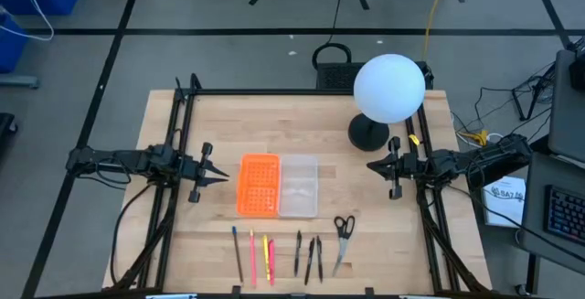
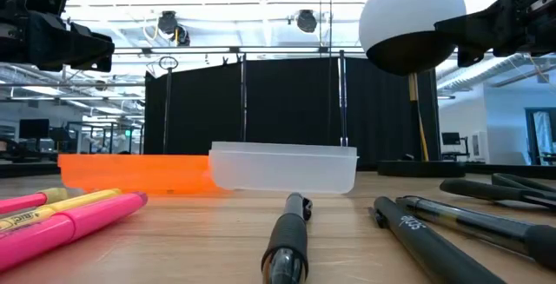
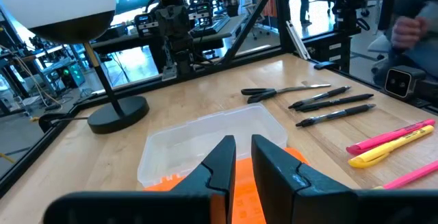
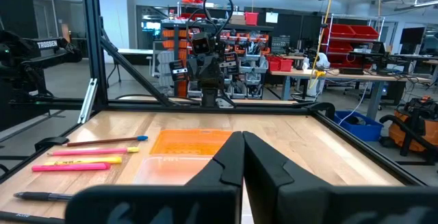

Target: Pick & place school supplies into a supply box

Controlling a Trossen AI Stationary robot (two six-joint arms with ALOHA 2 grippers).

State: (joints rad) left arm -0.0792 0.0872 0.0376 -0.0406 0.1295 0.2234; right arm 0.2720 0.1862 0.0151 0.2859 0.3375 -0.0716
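The school supplies lie in a row along the table's near edge: a pencil, pink and yellow markers, black pens and black-handled scissors. The clear supply box rests flat on the table's middle, with nothing showing in it. My left gripper hovers level at the left, above the table, pointing toward the box, and a narrow gap shows between its fingers. My right gripper hovers level at the right, facing the box, its fingers shut on nothing.
An orange perforated tray lies flush against the supply box's left side. A lamp with a white globe and a black base stands at the far right. Black frame rails run along the table's sides. A person's hand shows beyond the table.
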